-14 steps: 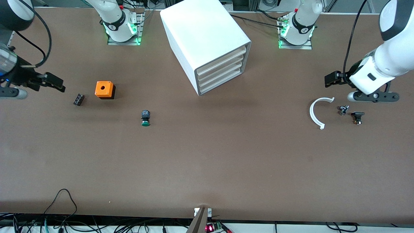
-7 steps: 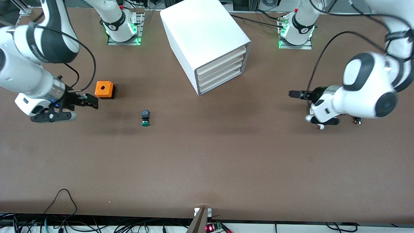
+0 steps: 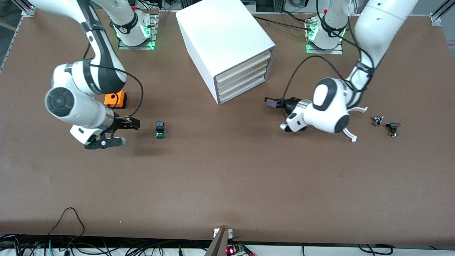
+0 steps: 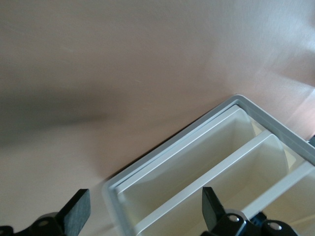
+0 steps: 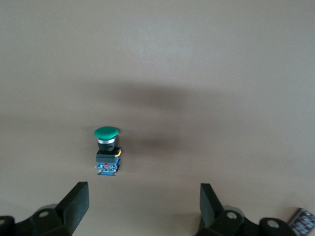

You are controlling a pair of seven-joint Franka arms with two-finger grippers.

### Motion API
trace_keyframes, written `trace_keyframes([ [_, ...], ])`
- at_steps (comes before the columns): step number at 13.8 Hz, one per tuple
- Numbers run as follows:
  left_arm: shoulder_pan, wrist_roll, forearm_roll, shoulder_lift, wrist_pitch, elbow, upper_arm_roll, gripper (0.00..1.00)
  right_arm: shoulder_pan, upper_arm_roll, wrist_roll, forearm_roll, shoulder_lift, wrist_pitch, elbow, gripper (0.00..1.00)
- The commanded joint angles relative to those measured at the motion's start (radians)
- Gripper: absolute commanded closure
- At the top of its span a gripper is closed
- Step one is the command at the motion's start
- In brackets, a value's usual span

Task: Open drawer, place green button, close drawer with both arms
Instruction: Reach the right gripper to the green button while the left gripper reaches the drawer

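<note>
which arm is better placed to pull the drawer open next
Left. The left gripper is open in the air just off the cabinet front, and its wrist view looks at the drawer stack. The right gripper, also open, is by the button.

A bright orange plastic cube [image 3: 116,99] with a round hole in its top sits on the brown table [image 3: 227,185] toward the right arm's end. Toward the left arm's end lie a curved white plastic arc [image 3: 352,135], a small grey metal part [image 3: 377,120] beside it, and a small black component [image 3: 392,127] just beside that.
</note>
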Motion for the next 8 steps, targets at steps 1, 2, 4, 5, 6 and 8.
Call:
trace_keyframes([
  [1, -0.014, 0.020, -0.089, 0.001, 0.071, -0.067, -0.068, 0.00, 0.004, 0.026, 0.034, 0.018, 0.024, 0.064, -0.041, 0.00],
  [2, -0.019, 0.022, -0.111, 0.004, 0.082, -0.084, -0.087, 0.00, 0.004, 0.038, 0.035, 0.020, 0.028, 0.111, -0.074, 0.00],
  [4, -0.019, 0.060, -0.120, 0.005, 0.084, -0.107, -0.119, 0.00, 0.004, 0.042, 0.037, 0.018, 0.036, 0.226, -0.159, 0.00],
  [5, -0.019, 0.094, -0.122, 0.005, 0.084, -0.122, -0.120, 0.00, 0.004, 0.048, 0.037, 0.018, 0.036, 0.292, -0.206, 0.00],
  [6, -0.019, 0.115, -0.122, 0.004, 0.082, -0.132, -0.119, 0.00, 0.004, 0.063, 0.040, 0.018, 0.034, 0.365, -0.252, 0.00],
  [8, -0.019, 0.151, -0.122, 0.005, 0.084, -0.152, -0.120, 0.00, 0.006, 0.077, 0.093, 0.018, 0.036, 0.427, -0.295, 0.00],
])
